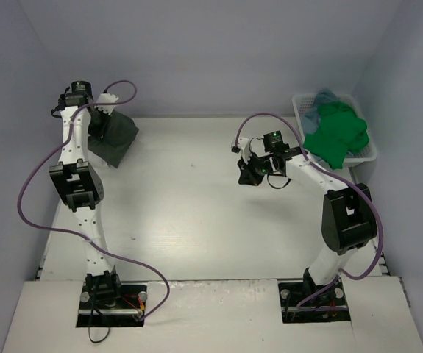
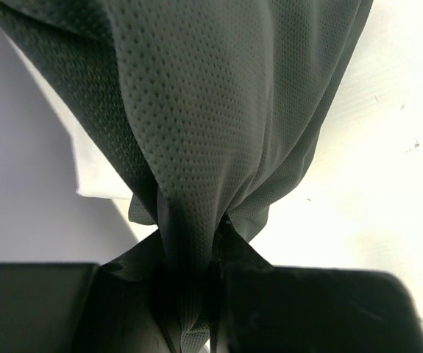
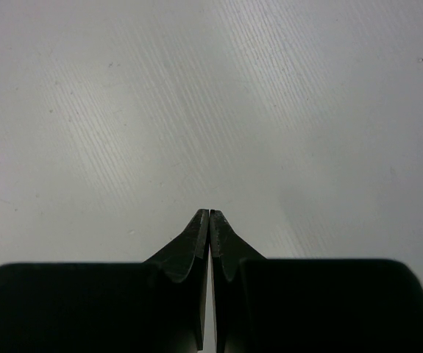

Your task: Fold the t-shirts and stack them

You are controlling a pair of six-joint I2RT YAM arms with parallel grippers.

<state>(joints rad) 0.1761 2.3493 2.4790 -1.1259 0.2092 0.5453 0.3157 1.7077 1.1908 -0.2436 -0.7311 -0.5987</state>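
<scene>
Mid-table, your right gripper (image 3: 209, 215) hovers pressed together and empty, apparently on standby. Far left, your left gripper (image 2: 193, 237) pinches the dark grey t-shirt (image 2: 218, 110), raised so it hangs free. The green t-shirt (image 1: 336, 134) waits in the far-right basket (image 1: 298, 110).

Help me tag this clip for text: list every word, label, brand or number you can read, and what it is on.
None can be read.
The dark grey t-shirt shows only plain mesh weave; the green t-shirt, white basket and table bear no print.
Any markings on the arms are too small to read.
</scene>
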